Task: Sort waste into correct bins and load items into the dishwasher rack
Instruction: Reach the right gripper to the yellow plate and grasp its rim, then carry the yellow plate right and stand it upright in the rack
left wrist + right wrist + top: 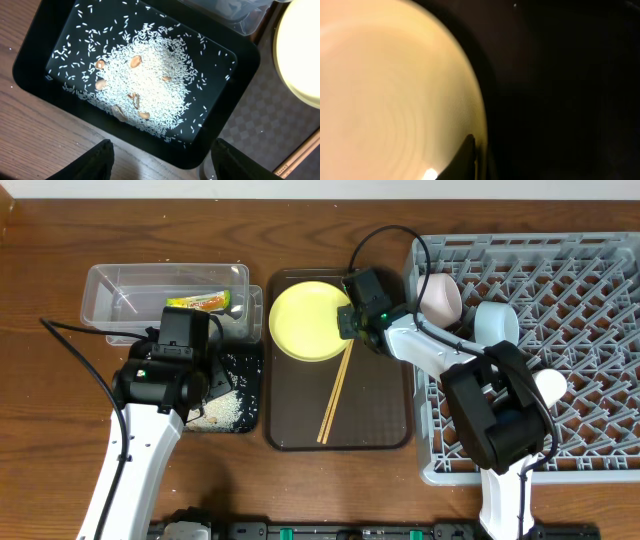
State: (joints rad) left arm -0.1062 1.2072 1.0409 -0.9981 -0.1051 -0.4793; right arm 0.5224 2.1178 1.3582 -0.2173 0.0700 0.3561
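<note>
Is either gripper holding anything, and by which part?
Right gripper sits at the right rim of the yellow plate; a firm grip cannot be told. Left gripper is open, empty.

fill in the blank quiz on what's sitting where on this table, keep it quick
The rice lies in the ___ tray. The snack wrapper lies in the ___ tub. The chopsticks lie on the brown tray near the ___ plate. The light-blue bowl sits in the grey ___.
Missing: black; clear; yellow; rack.

Left claw [160, 159] points down at a slant, fingers [95, 162] partly open. Right claw [348, 320] reaches out leftward, low; only one fingertip [466, 157] shows, its grip unclear.
</note>
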